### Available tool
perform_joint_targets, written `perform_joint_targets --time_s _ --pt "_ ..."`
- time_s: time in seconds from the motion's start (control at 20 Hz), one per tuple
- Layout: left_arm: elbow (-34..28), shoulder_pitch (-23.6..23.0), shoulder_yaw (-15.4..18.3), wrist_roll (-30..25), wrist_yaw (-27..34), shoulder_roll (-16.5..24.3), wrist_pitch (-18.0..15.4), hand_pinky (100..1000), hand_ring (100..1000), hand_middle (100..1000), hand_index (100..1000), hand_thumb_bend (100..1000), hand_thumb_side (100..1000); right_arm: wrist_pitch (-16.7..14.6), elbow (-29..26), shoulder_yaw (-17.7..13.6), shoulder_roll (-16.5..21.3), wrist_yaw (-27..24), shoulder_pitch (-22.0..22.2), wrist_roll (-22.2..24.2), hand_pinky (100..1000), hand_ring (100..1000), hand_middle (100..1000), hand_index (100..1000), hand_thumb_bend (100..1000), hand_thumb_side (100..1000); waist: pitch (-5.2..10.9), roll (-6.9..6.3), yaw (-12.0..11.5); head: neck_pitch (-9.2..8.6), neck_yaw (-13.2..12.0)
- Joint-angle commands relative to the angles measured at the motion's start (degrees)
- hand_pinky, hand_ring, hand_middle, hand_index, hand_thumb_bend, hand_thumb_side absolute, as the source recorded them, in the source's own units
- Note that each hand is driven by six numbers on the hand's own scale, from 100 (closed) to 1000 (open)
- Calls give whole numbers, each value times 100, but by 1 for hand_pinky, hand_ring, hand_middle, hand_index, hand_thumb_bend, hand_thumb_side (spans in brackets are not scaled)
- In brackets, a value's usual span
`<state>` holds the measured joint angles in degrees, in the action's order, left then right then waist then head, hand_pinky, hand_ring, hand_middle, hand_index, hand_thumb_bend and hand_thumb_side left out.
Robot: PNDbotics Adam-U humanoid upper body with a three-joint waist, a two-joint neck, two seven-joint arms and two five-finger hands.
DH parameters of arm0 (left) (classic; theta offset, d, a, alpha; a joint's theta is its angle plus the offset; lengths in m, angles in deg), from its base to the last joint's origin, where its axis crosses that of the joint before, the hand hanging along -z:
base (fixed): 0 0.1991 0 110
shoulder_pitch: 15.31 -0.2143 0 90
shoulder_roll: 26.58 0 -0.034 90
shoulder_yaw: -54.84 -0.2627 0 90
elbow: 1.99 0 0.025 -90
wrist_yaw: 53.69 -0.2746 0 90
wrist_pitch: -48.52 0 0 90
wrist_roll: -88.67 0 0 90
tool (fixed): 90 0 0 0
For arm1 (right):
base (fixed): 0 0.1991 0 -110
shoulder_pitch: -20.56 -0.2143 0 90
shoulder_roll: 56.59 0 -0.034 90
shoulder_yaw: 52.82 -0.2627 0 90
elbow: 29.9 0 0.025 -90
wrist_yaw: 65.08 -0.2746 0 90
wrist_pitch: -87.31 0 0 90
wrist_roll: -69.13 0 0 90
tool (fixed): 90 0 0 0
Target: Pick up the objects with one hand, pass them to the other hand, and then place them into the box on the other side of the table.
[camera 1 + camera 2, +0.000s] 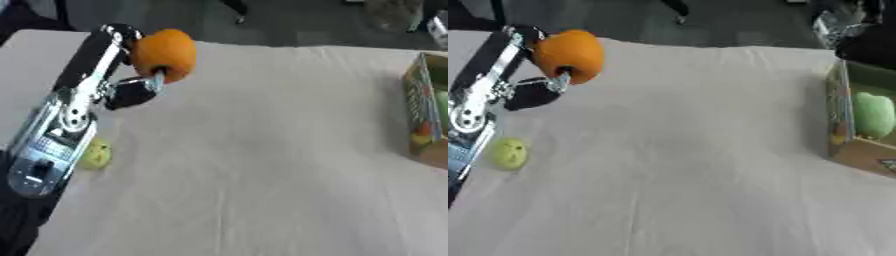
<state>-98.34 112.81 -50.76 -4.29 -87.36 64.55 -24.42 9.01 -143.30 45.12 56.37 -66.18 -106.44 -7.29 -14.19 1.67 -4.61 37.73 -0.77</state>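
Note:
My left hand is raised above the table's left side and is shut on an orange fruit-shaped object, with fingers curled round its lower side. A small yellow-green object lies on the white tablecloth below the left arm. The cardboard box stands at the right edge of the table, with a pale green object inside it. My right hand shows at the top right of the right eye view, above the box.
The white tablecloth covers the table between the left arm and the box. Dark floor and the leg of a chair show beyond the far edge.

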Motion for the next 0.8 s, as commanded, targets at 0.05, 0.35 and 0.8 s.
perform_joint_targets --time_s 0.05,0.35,0.8 --pt "119 21 -16 246 -200 -183 -187 600 607 530 512 100 148 -167 -119 275 110 363 -284 487 950 979 819 911 100 279 183 11 13 64 44" --pt "405 -85 -55 532 -506 -507 -426 598 605 526 510 100 151 -261 -119 748 -227 917 -707 1162 942 977 825 906 100 276 200 37 14 133 83" --pt "585 -177 -121 761 -672 -775 -628 597 604 525 509 100 157 -173 -119 1221 -744 1619 -1052 1914 939 977 824 903 102 311 210 71 14 176 124"
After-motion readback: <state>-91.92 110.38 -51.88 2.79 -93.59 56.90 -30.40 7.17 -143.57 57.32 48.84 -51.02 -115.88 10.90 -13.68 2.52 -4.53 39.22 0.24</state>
